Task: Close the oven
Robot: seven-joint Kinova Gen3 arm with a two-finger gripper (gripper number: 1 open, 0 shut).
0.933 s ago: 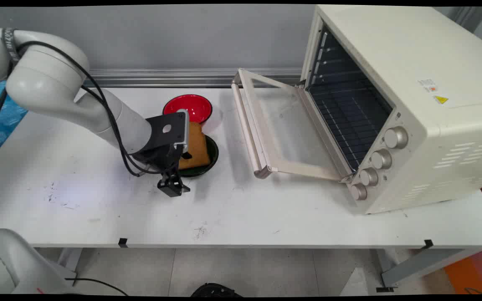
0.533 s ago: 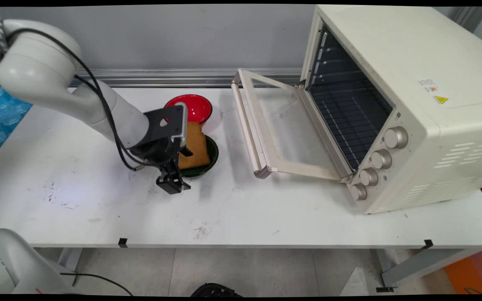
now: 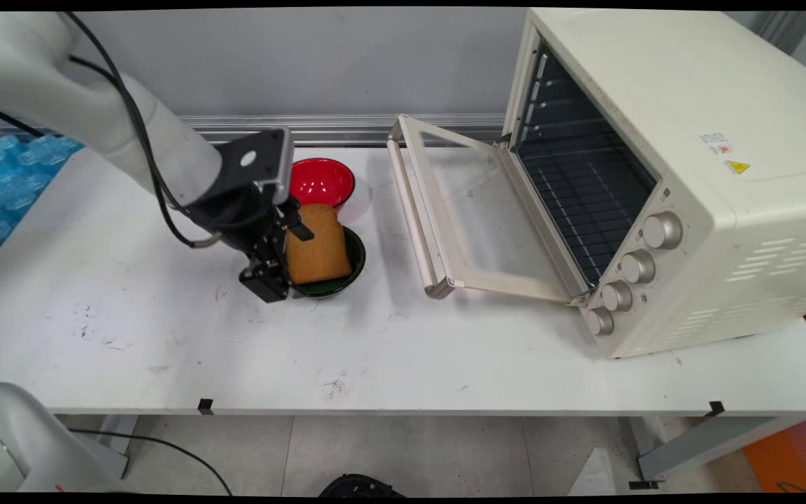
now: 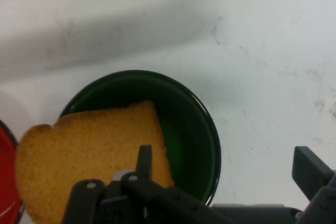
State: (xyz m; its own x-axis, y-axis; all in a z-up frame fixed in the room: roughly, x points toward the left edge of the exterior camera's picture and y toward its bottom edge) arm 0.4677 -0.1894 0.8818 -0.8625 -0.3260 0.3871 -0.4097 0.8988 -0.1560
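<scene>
Hovering at the green bowl's (image 3: 347, 269) near-left rim, the gripper (image 3: 273, 276) is spread wide, toast slice (image 4: 92, 153) under one finger, nothing held.

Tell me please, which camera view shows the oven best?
The main view. It shows most of the cream oven, with its door open, the rack inside and four knobs at the front. The hand view shows only a strip of the oven door, beyond the toast slice in the green bowl.
</scene>
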